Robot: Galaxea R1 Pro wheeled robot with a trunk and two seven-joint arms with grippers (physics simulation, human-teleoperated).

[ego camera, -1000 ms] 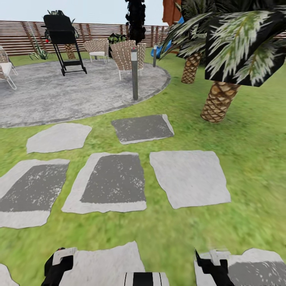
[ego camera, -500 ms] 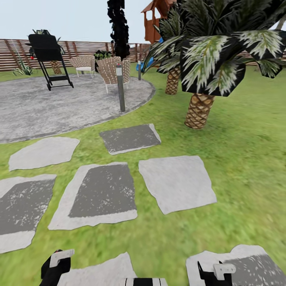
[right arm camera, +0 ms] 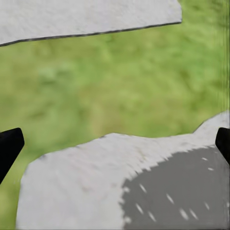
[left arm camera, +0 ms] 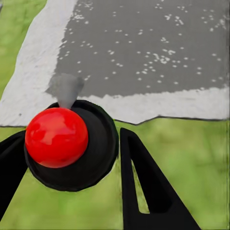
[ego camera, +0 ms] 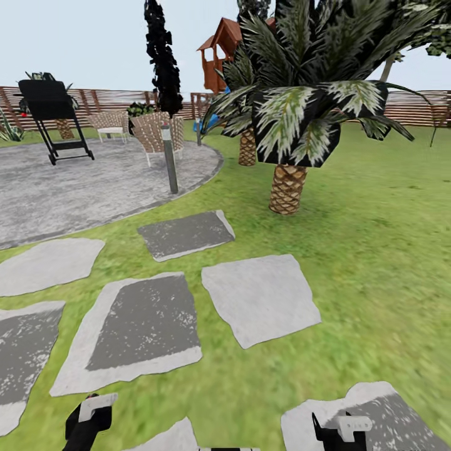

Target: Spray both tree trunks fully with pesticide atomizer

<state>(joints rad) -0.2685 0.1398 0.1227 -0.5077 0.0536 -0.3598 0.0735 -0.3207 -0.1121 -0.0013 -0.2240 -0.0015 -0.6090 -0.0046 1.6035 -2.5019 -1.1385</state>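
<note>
Left gripper (ego camera: 88,419) low, fingers clasping a red-topped atomizer (left arm camera: 57,139) — right gripper (ego camera: 341,429) low, fingers spread wide.

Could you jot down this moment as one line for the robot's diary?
place: lawn by stepping stones | left pincer: round black thing, red ball between fingers | right pincer: open, empty | ahead: palms
</note>
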